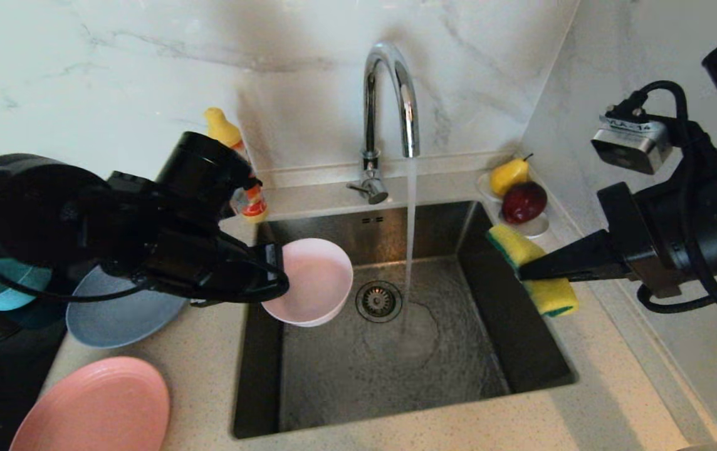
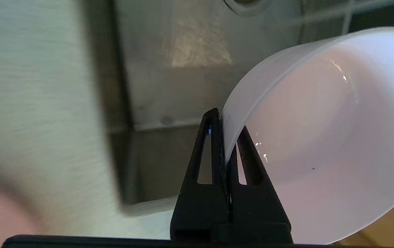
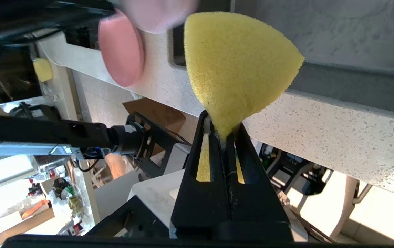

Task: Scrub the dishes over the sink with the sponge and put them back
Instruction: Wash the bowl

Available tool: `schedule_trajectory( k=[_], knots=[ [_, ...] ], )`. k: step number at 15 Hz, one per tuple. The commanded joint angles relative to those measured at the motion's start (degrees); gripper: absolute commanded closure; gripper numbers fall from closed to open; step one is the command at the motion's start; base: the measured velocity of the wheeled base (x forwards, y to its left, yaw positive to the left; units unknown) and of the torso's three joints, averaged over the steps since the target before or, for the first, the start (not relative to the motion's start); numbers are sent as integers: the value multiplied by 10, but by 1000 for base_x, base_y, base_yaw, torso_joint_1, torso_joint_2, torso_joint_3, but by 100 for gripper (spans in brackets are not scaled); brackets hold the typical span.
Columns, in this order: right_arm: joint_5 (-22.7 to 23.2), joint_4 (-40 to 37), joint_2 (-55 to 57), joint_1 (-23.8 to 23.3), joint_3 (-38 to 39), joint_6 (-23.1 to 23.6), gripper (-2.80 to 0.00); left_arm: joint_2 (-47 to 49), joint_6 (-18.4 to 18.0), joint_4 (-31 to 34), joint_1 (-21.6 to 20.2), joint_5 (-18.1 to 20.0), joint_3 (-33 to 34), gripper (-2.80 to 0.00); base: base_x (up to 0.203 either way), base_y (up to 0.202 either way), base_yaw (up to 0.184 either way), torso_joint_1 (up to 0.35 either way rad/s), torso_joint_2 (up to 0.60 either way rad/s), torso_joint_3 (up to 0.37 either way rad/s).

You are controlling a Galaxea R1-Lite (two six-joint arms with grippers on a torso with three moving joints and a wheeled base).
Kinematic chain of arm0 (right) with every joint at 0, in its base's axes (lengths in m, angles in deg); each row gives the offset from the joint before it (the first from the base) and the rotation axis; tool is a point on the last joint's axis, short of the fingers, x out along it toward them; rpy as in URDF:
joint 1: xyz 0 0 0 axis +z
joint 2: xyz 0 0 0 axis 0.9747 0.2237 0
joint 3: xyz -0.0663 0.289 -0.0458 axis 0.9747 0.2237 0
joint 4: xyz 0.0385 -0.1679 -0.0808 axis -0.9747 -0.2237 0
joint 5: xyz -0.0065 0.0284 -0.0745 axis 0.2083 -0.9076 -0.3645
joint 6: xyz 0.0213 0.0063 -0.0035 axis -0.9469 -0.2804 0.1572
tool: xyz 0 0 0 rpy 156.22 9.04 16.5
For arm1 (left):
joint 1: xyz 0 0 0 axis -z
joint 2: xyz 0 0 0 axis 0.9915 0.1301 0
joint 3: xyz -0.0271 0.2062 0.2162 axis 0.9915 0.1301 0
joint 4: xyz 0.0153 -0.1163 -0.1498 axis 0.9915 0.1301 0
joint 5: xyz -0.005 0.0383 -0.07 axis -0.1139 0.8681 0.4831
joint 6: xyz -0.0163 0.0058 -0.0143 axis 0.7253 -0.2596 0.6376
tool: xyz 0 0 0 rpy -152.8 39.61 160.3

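Note:
My left gripper (image 1: pixel 274 275) is shut on the rim of the small pale pink dish (image 1: pixel 311 282), holding it tilted over the left side of the steel sink (image 1: pixel 396 369). In the left wrist view one finger (image 2: pixel 212 137) lies outside the dish (image 2: pixel 321 137) wall and the other inside. My right gripper (image 1: pixel 521 270) is shut on the bent yellow sponge (image 1: pixel 531 269) above the sink's right rim; the sponge (image 3: pixel 238 65) fans out from the gripper (image 3: pixel 223 132). On the counter to the left lie the salmon-pink plate (image 1: pixel 95 407), the grey-blue plate (image 1: pixel 120 316) and the teal bowl (image 1: pixel 4 285).
Water runs from the chrome tap (image 1: pixel 390 94) into the basin beside the drain strainer (image 1: pixel 378 300). A white dish with a pear and a red fruit (image 1: pixel 521 194) sits at the back right corner. A yellow-capped bottle (image 1: pixel 239 163) stands behind my left arm.

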Motion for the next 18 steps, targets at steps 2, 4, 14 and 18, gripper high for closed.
schedule_trajectory(
  k=[2, 4, 14, 18],
  knots=[
    [1, -2, -30, 0, 6, -2, 0, 59, 24, -24, 32, 0, -14, 0, 0, 0, 0, 0, 0, 0],
    [1, -5, -40, 0, 13, -2, 0, 84, 43, -49, 50, -6, -21, 0, 0, 0, 0, 0, 0, 0],
    [1, -2, -38, 1, 21, -1, 0, 179, 58, -121, 81, -31, -89, 0, 0, 0, 0, 0, 0, 0],
    [1, -5, -45, 1, 21, 3, 0, 218, 65, -123, 87, -48, -145, 0, 0, 0, 0, 0, 0, 0]
  ],
)
